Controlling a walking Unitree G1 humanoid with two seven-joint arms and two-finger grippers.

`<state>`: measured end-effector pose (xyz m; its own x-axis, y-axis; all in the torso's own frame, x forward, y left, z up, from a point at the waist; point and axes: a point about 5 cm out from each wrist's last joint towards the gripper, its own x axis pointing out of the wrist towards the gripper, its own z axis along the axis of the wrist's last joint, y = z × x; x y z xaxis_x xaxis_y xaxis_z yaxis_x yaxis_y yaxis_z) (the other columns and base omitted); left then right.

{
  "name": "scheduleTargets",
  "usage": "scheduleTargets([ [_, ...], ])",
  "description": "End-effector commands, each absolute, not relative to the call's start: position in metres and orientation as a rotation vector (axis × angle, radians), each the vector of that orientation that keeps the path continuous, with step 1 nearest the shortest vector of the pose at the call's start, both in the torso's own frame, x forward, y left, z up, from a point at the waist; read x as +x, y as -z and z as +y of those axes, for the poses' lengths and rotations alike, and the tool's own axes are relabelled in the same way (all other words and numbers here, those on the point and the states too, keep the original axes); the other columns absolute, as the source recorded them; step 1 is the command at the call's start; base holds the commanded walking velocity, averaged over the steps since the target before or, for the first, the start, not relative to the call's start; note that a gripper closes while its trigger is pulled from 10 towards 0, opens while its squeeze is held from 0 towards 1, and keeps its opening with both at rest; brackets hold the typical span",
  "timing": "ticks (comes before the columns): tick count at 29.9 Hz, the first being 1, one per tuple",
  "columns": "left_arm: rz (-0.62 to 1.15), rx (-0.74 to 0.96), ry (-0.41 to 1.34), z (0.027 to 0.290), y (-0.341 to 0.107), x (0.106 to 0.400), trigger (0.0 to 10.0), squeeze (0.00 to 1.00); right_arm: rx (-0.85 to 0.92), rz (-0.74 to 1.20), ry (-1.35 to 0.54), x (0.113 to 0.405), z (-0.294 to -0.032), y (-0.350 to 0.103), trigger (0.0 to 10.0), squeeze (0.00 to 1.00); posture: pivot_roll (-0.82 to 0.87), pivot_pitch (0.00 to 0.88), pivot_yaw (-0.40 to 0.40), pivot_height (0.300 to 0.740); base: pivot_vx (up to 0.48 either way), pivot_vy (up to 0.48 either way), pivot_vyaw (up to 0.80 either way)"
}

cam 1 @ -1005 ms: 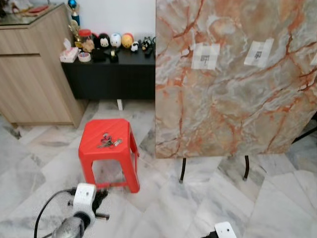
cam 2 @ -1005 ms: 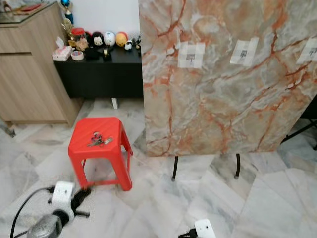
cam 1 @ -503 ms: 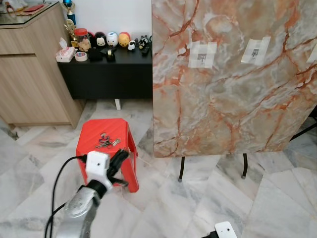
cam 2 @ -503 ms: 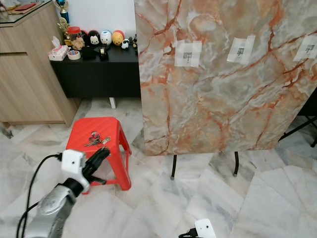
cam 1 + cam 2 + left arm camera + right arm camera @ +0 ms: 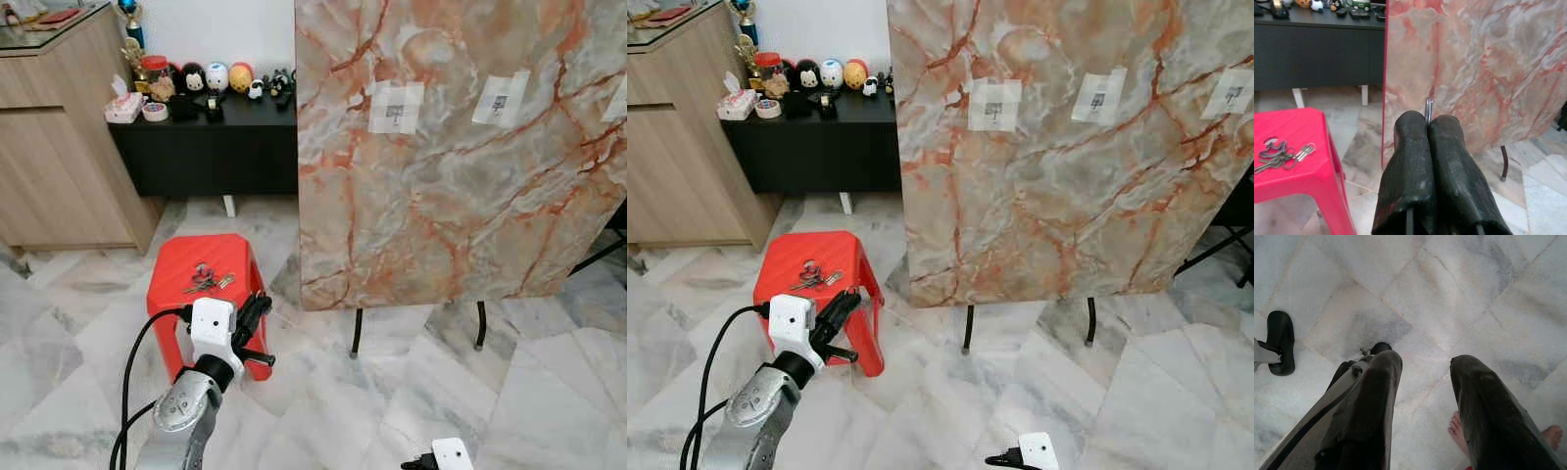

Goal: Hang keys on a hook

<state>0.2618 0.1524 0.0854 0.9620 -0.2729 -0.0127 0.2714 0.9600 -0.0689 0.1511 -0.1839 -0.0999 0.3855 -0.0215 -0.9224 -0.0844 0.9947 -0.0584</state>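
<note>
Left eye view: keys (image 5: 204, 282) flat on stool (image 5: 176, 259), lengthwise leftward-rightward.

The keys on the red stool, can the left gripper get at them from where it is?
Probably yes. The keys lie uncovered on top of the red stool, and the left gripper is raised beside its near edge with nothing between; its fingers are shut, so they must open first.

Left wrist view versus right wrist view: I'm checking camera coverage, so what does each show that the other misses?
Left wrist view: the shut left tool, keys lying on the red stool, the marble panel, a black cabinet. Right wrist view: the open right tool, a person's bare toes. Both: pale marble floor.
</note>
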Motion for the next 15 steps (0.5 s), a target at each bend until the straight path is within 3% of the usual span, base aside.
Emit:
scheduleTargets([
  [1, 0.017, -0.046, 0.265, 0.1544, -0.0887, 0.2643, 10.0, 0.00, -0.088, 1.171, -0.033, 0.1499, -0.1854, 0.1000, 10.0, 0.00, 0.08, 0.000, -0.065, 0.740, 0.000, 0.000, 0.00],
  [15, 0.031, -0.034, 0.264, 0.1541, -0.0870, 0.2653, 10.0, 0.00, -0.081, 1.173, -0.035, 0.1478, -0.1838, 0.1010, 10.0, 0.00, 0.07, 0.000, -0.045, 0.740, 0.277, 0.000, 0.00],
])
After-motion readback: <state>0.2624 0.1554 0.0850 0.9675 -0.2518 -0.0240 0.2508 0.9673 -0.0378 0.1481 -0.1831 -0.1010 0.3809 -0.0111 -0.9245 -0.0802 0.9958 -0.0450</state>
